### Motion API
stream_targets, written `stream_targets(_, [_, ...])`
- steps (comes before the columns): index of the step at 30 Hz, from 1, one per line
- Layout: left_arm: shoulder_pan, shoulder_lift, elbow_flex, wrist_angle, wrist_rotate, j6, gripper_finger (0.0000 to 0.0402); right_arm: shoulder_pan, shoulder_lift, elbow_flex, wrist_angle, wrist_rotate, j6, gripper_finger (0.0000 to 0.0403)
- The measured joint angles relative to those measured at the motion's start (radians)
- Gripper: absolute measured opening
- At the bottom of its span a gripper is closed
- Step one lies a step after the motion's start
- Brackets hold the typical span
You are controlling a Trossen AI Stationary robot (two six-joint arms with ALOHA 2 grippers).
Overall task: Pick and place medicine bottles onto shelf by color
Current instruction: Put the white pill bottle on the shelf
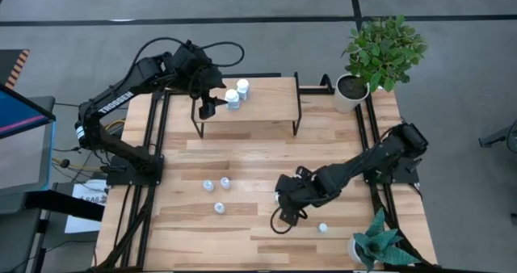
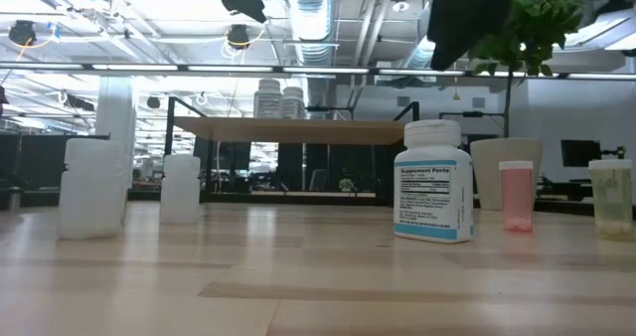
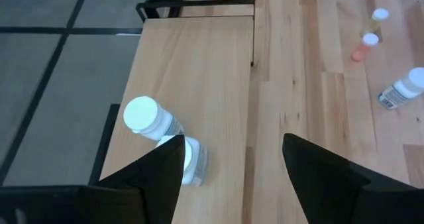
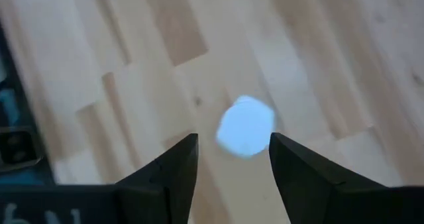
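The shelf stands at the table's far side. Two white bottles stand on its top, also seen in the left wrist view. My left gripper is open just above the shelf, left of the nearer bottle. My right gripper is open and points down over a white labelled bottle, whose cap shows between the fingers. Three pale-blue bottles stand on the table. A pink one and a greenish one stand at the right.
A potted plant stands at the far right corner and another at the near right corner. A tiny bottle stands near the right arm. The shelf's right half is bare.
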Motion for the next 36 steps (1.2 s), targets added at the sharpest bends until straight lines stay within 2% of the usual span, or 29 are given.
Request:
stream_targets(9, [0.000, 0.000, 0.000, -0.001, -0.002, 0.023, 0.0242, -0.046, 0.000, 0.000, 0.016, -0.217, -0.107, 0.0256])
stream_targets(26, [0.000, 0.000, 0.000, -0.009, -0.001, -0.005, 0.0242, -0.121, 0.004, 0.000, 0.014, -0.200, -0.177, 0.0265])
stream_targets(36, [0.000, 0.000, 0.000, -0.026, -0.001, -0.006, 0.0242, -0.117, 0.107, 0.000, 0.020, -0.203, -0.176, 0.0265])
